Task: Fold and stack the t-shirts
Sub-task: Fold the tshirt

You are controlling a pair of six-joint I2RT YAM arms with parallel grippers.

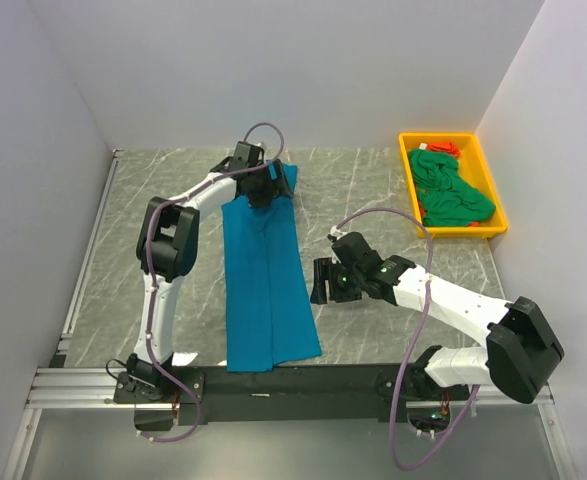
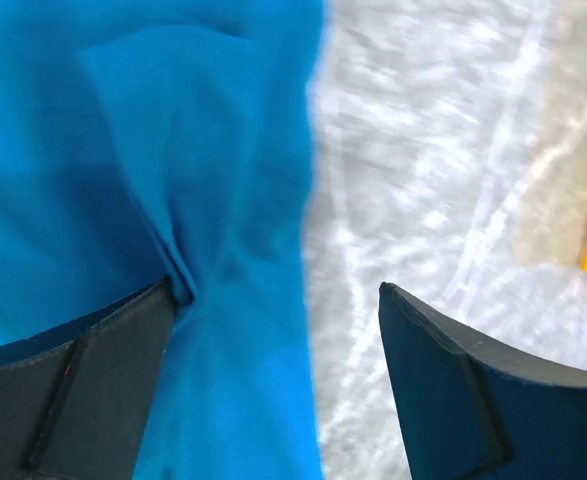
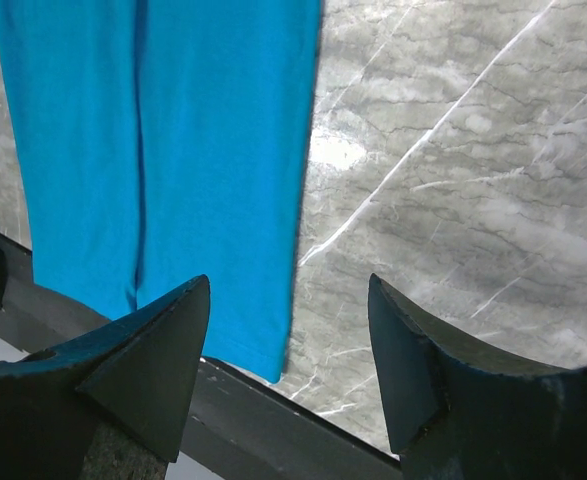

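teal t-shirt (image 1: 265, 290): lies flat on the marble table (image 1: 173, 180) as one long narrow strip with the sides already folded in. It runs from the far middle to the near edge, where the hem reaches the black rail (image 1: 353, 378).
left gripper (image 1: 263, 188): at the strip's far end, jaws wide apart, straddling the shirt's right edge. One finger (image 2: 83, 380) sits on the cloth right at a small pucker and the other is over bare table. It isn't clamping anything.
right gripper (image 1: 320, 282): just right of the strip, about mid-length, jaws spread wide with nothing between them. The cloth edge is close beside it but not touching, as far as I can tell.
green t-shirt (image 1: 453, 195): crumpled in the yellow bin (image 1: 410, 185) at far right, with a red-orange piece (image 1: 447, 148) poking out at the bin's far end.
feel: my guess is thin, light jersey, totally floppy. It'll sag and drag wherever it's not held, and the layers can slide off each other.
where to grab: I'd pinch through all the layers at the far edge or corners, not mid-panel. Keep the lift low so the folds don't fall open.
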